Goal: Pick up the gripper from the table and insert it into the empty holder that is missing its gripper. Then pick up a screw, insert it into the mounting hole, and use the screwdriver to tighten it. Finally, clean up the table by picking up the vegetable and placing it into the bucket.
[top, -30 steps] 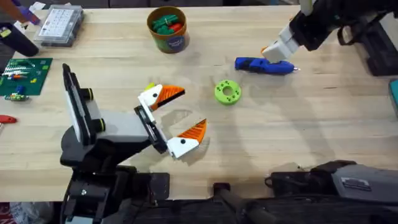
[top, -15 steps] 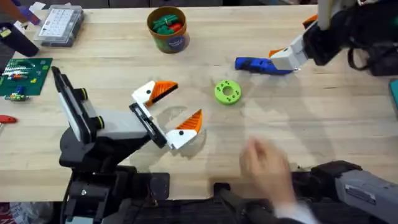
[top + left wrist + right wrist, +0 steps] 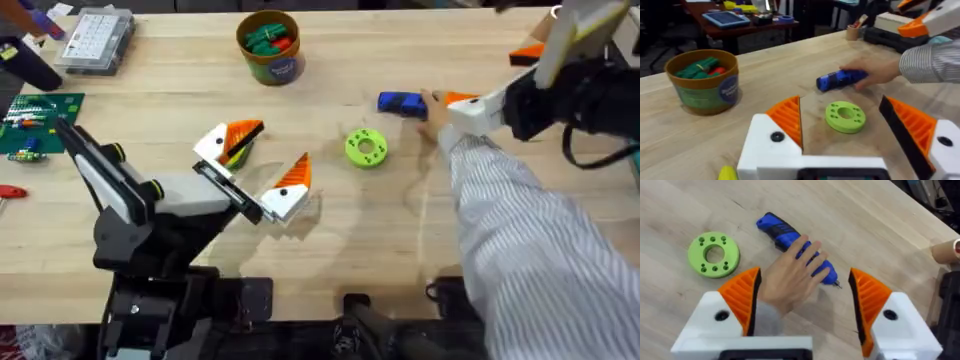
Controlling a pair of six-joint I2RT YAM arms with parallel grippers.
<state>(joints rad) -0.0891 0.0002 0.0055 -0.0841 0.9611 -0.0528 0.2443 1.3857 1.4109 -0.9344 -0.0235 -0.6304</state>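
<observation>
The blue screwdriver (image 3: 400, 102) (image 3: 777, 227) (image 3: 832, 80) lies on the table at the back right, and a person's hand (image 3: 437, 105) (image 3: 790, 275) rests on its tip end. My right gripper (image 3: 495, 78) (image 3: 805, 275) hovers open above and to the right of it, holding nothing. My left gripper (image 3: 262, 165) (image 3: 840, 107) stands open near the table's middle. A yellow bit of the vegetable (image 3: 727, 173) shows beside its left finger. The bucket (image 3: 269, 60) (image 3: 705, 92) stands at the back and holds green and red pieces. The loose gripper, holder and screw are out of view.
A lime-green disc with holes (image 3: 366, 148) (image 3: 714, 254) lies between the two grippers. The person's striped sleeve (image 3: 520, 240) crosses the right half of the table. A clear parts box (image 3: 95, 40) and a green circuit board (image 3: 35, 120) sit at the far left.
A person's arm has come in from the lower right and laid a hand on the screwdriver. My right gripper has lifted off it and moved right. My left gripper has swung slightly left.
</observation>
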